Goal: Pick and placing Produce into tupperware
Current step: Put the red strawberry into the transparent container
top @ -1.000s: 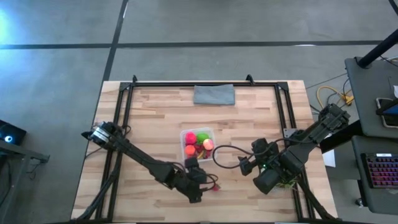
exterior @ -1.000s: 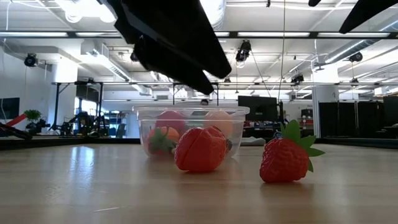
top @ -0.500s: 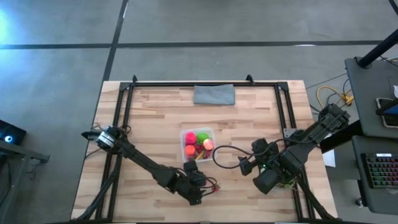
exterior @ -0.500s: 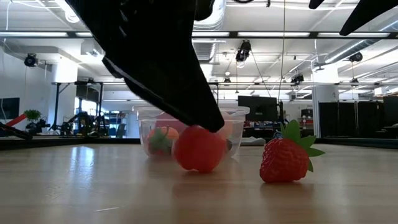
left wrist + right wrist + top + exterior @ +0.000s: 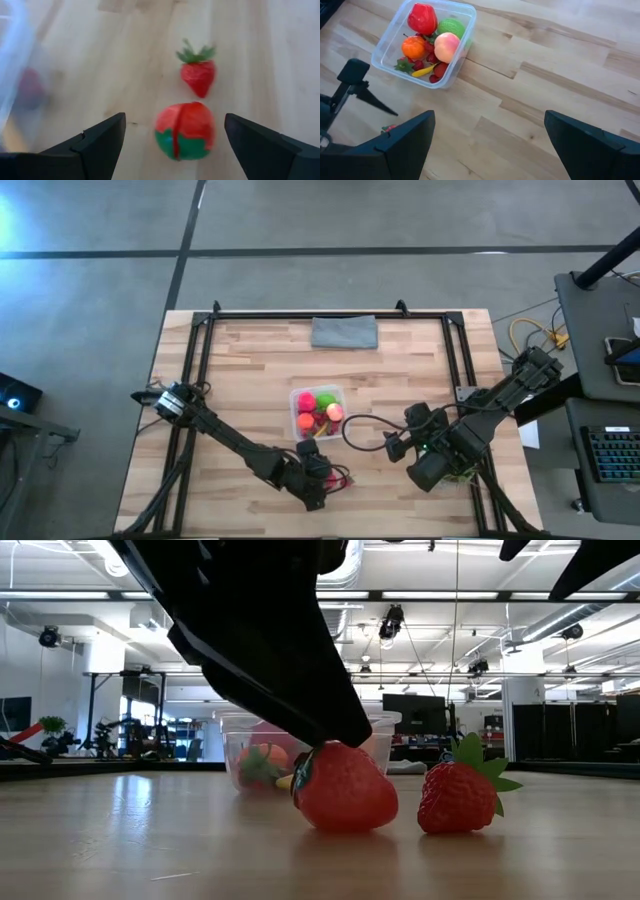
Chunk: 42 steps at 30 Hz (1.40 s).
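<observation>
A: Where are the two arms?

B: Seen from above, the left end effector (image 5: 322, 477) is low over the front middle of the wooden desk (image 5: 240, 370), just in front of the tupperware (image 5: 317, 412). The right end effector (image 5: 392, 444) hangs to the right of the box, well apart from the fruit.

A: Is the left one gripping anything?

B: No. In its wrist view the two dark fingers (image 5: 100, 137) stand wide apart, with a round red fruit with a green base (image 5: 184, 130) lying on the desk between them, touching neither. The table-level view shows the same fruit (image 5: 343, 787) resting on the wood directly under the dark arm.

A: And the right one?

B: Its fingers (image 5: 405, 140) are also spread wide, with nothing between them but bare desk.

A: What else is loose?

B: A strawberry (image 5: 460, 795) with green leaves lies just beside the red fruit, not touching it; the left wrist view shows it (image 5: 198, 74) just beyond that fruit.

A: What is in the box?

B: The right wrist view shows the clear box (image 5: 387, 41) holding a red piece (image 5: 422, 18), a green ball (image 5: 451, 26), a peach ball (image 5: 447, 47), an orange ball (image 5: 413, 47), small dark-red berries (image 5: 438, 69) and a yellow sliver.

A: Anything else on the desk?

B: A folded grey cloth (image 5: 345, 332) lies at the far edge.
</observation>
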Each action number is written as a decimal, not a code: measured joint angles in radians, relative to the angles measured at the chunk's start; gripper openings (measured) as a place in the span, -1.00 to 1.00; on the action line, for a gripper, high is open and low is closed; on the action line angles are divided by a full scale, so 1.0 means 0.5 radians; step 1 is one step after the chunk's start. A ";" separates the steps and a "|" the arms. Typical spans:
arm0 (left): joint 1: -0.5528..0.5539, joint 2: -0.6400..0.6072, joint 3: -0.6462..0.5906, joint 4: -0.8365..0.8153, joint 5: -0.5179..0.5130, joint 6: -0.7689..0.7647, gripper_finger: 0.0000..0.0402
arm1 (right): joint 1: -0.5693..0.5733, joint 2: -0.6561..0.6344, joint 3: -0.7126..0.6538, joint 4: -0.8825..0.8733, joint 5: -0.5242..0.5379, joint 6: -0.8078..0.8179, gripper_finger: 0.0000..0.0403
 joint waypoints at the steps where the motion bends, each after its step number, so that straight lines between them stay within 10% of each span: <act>1: 0.000 0.000 -0.007 0.028 0.038 0.006 0.62 | 0.000 0.000 -0.004 -0.001 -0.001 0.000 0.83; 42: 0.010 0.047 -0.190 0.393 0.082 0.002 0.62 | 0.001 -0.001 -0.034 0.031 -0.038 -0.019 0.83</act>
